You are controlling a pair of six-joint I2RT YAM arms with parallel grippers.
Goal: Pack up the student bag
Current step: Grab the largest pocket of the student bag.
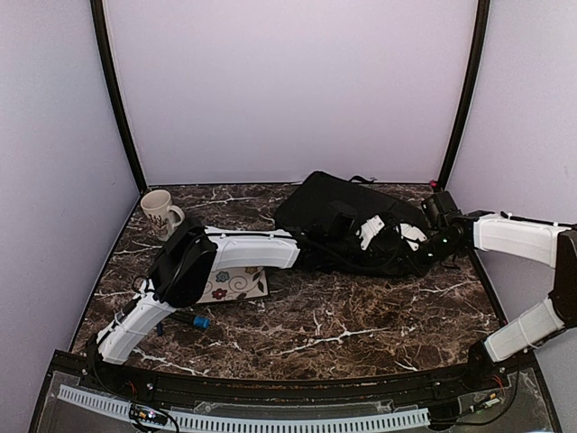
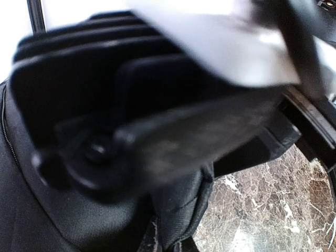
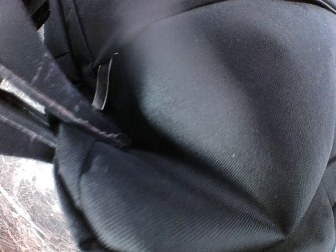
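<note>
The student bag [image 1: 334,209] is a large black fabric backpack lying at the back centre-right of the marble table [image 1: 361,325]. My left gripper [image 1: 368,233] reaches across from the left and sits at the bag's front side. My right gripper [image 1: 416,242] comes in from the right and presses into the same side, close to the left one. In the left wrist view, bag fabric [image 2: 63,220] fills the lower left, and a blurred black and white arm part [image 2: 173,131] crosses in front. In the right wrist view, bag fabric [image 3: 220,131] fills most of the frame. The right gripper's fingers show at the left.
A cream mug [image 1: 160,214] stands at the back left. A floral-patterned flat item [image 1: 236,284] lies under my left arm. A small blue object [image 1: 200,321] lies near the left arm's base. Enclosure walls stand on three sides.
</note>
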